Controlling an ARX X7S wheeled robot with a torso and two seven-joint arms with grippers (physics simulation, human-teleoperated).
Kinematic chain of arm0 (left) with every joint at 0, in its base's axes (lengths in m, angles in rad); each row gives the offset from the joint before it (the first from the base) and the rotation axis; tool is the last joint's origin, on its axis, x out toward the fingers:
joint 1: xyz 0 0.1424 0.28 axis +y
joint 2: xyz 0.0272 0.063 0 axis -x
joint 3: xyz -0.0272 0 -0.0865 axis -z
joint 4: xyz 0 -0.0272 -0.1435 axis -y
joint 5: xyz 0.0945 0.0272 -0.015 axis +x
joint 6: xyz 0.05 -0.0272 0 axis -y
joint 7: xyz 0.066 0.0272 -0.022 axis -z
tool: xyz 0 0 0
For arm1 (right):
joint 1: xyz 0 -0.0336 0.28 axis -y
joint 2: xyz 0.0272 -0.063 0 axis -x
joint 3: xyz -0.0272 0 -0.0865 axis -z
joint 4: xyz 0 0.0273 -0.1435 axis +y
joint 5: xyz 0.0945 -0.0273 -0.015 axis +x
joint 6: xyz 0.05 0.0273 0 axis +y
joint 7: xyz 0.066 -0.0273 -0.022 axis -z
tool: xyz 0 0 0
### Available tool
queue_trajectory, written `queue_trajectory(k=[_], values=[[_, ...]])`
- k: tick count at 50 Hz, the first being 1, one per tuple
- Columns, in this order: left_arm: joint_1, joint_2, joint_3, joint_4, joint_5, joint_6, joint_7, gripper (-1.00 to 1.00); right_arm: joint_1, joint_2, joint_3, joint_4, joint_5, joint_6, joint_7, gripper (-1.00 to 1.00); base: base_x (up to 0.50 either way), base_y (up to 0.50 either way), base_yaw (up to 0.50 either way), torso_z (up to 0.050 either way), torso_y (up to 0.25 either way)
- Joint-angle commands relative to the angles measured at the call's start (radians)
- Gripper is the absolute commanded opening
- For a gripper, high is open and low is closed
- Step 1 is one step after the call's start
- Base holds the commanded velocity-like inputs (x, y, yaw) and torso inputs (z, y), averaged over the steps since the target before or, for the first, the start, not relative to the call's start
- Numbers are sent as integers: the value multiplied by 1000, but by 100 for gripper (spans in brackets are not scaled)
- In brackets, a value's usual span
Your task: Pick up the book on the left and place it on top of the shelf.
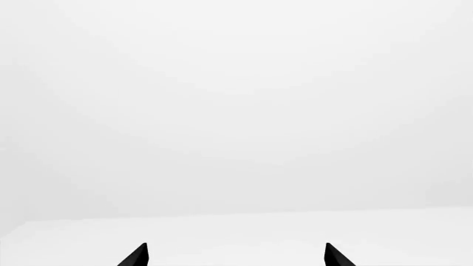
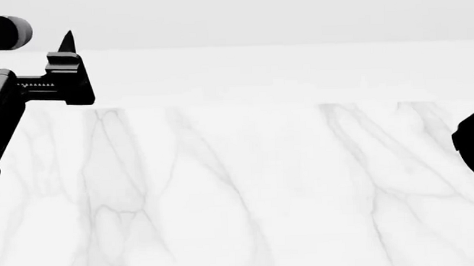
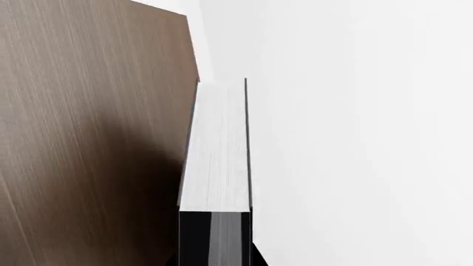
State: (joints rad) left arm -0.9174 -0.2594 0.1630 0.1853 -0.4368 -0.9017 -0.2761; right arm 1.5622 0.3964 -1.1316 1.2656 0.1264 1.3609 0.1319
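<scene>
book (image 3: 214,166): black cover, white page edges, on edge | beside brown wooden shelf (image 3: 88,138) board

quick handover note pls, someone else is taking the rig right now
Left gripper: open, nothing in it, raised over the marble table.
Right gripper: its fingertips are out of sight; the book is in the middle of the right wrist view, apparently held, next to a brown board of the shelf.
Done: book seems picked up and brought to the shelf.
Left: whether the book already rests on the shelf cannot be told; confirm, set it on top, release, withdraw.
</scene>
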Motion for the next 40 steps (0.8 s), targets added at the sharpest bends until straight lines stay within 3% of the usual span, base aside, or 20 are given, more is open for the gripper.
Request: queue_trajectory(k=[1,22,40], values=[[2,-4,5,1,-3,1,-3,100,-58,69,87,42,-56,-3,37,100,0,-3,-10,0,0],[5,-5,15,-5,-6,8,-8,100,-53,59,91,42,-112,-53,-19,100,0,0,0,0,0],[7,-7,28,-2,-10,10,-11,100,86,-183,13,42,-126,-428,-195,100,0,0,0,0,0]])
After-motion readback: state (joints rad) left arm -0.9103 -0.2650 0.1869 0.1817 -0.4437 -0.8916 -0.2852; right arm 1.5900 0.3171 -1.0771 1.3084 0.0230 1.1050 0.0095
